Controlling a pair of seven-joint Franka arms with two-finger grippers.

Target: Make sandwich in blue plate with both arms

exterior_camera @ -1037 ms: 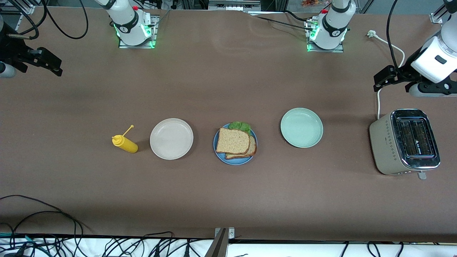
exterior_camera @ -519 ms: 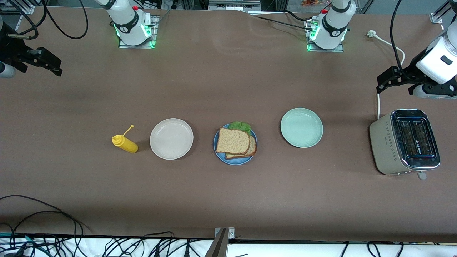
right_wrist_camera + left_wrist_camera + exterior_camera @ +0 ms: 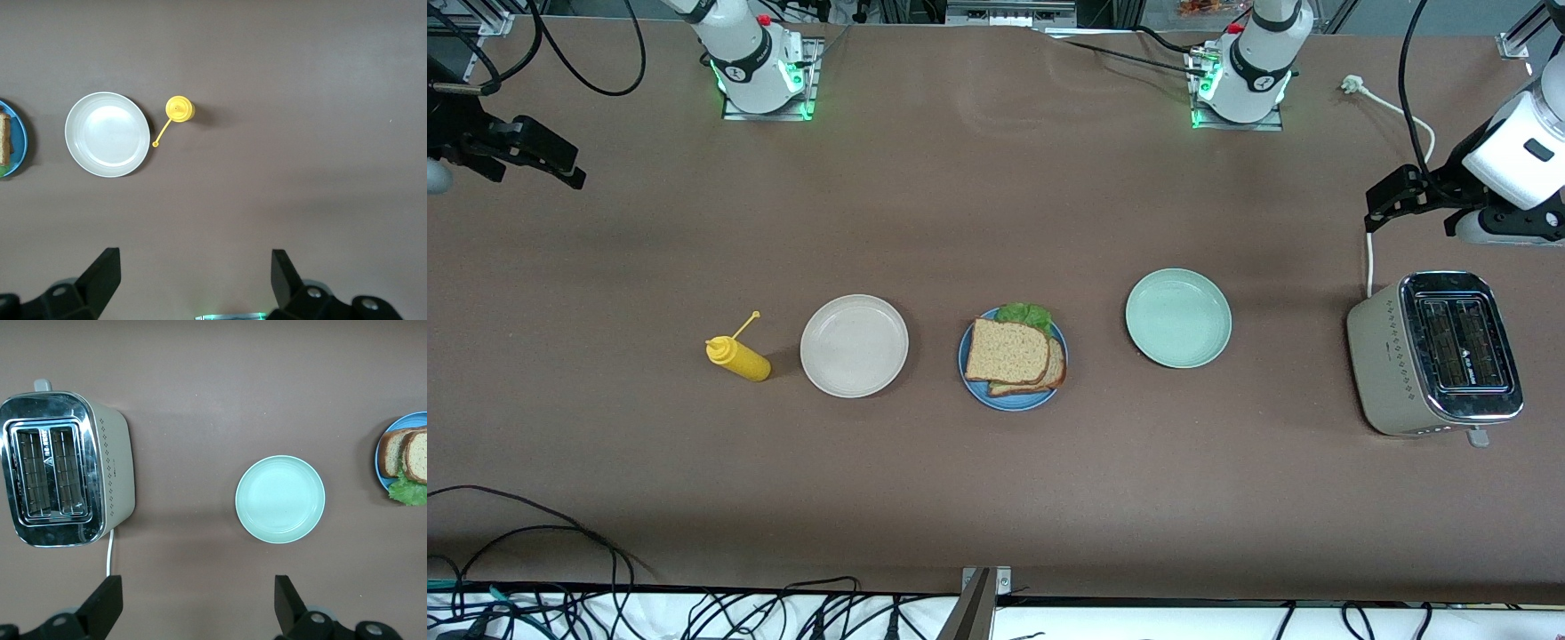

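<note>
Brown counter [image 3: 996,498] carries a row of things across its middle. Nearest the front camera in that row sits the toaster [image 3: 1436,354] at the left arm's end, its two slots facing up and its white cord [image 3: 1369,258] running away toward the arm bases. The blue plate [image 3: 1011,397] lies at the centre of the row. On it rests the sandwich [image 3: 1009,354]: two brown bread slices stacked and slightly offset, with a green lettuce leaf [image 3: 1024,314] poking out at the edge farther from the camera. Just beside the blue plate, toward the right arm's end, lies the beige plate [image 3: 854,346], and next to that the yellow bottle [image 3: 738,357], standing upright with its cap strap sticking up. Toward the left arm's end, between the blue plate and the toaster, lies the green plate [image 3: 1178,318]. Both of these plates hold nothing.

Farther up, the left end effector [image 3: 1383,203] hangs in the air over the counter above the toaster's cord, fingers [image 3: 107,607] spread apart and holding nothing. The right end effector [image 3: 560,169] hangs over bare counter at the right arm's end, well apart from the bottle, fingers [image 3: 103,273] likewise spread and free. Both arms wait, clear of the plates. Farthest from the camera stand the two arm bases [image 3: 760,76], lit green.
</note>
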